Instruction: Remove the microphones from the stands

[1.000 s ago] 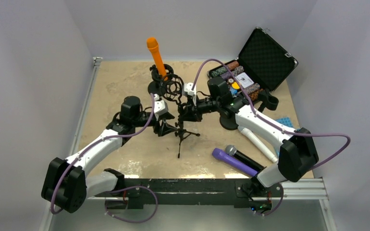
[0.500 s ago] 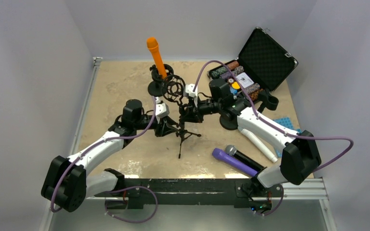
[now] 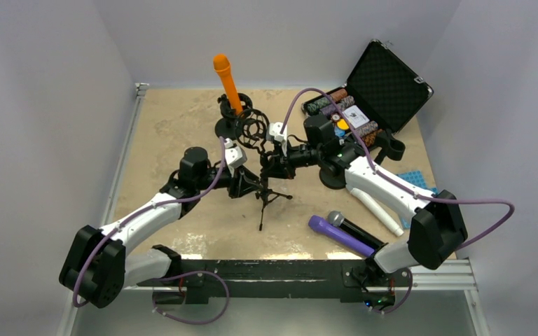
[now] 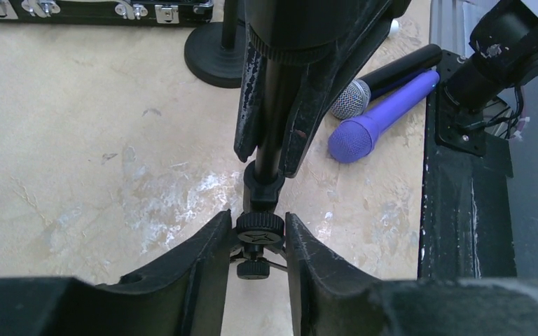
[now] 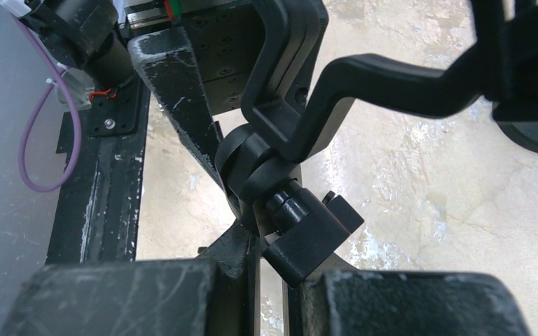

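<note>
Pulling unevenly could tip the tripod stand into the orange microphone: your left tool clamps its knob, right tool its upper joint.

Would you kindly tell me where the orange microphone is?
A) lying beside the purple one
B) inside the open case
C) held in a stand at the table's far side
C: the orange microphone sticks up tilted from a black stand at the far side.
</note>
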You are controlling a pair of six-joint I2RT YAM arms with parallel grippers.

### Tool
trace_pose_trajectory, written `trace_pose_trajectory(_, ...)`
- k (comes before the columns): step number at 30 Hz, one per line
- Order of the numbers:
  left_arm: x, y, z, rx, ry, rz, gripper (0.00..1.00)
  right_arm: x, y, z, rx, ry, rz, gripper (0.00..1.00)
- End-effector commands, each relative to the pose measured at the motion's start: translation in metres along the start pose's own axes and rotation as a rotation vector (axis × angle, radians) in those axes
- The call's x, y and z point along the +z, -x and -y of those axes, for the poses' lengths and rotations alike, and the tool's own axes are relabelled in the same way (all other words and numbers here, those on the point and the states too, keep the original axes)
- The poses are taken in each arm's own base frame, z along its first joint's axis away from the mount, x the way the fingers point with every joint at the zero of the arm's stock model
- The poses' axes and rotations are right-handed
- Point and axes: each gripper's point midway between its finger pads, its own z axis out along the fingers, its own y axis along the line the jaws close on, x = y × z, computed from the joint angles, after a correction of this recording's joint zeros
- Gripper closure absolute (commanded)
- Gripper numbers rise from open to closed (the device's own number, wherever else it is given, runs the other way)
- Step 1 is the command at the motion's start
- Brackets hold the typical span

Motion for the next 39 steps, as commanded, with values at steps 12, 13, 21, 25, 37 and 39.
trace_pose_trajectory(12,0.001,0.025,0.015,-0.454,-0.084,0.097,1.0,-0.009,-0.063,0.004,0.142,-0.109,-0.19,1.0)
trace_pose_trajectory(13,0.0,0.03,0.013,-0.471,-0.085,0.105,1.0,-0.011,-0.063,0.005,0.135,-0.12,-0.189,1.0)
trace_pose_trajectory(21,0.005,0.082,-0.01,-0.843,-0.187,0.15,1.0,-0.022,-0.057,0.01,-0.036,-0.224,-0.083,1.0)
trace_pose_trajectory(25,0.007,0.083,-0.01,-0.976,-0.2,0.128,1.0,-0.023,-0.064,0.007,-0.07,-0.211,-0.09,1.0)
trace_pose_trajectory(37,0.011,0.096,-0.04,-1.526,-0.134,0.041,1.0,-0.016,-0.073,0.007,-0.118,-0.174,-0.09,1.0)
trace_pose_trajectory(39,0.014,0.091,-0.041,-1.69,-0.095,-0.004,1.0,-0.015,-0.072,0.008,-0.107,-0.169,-0.093,1.0)
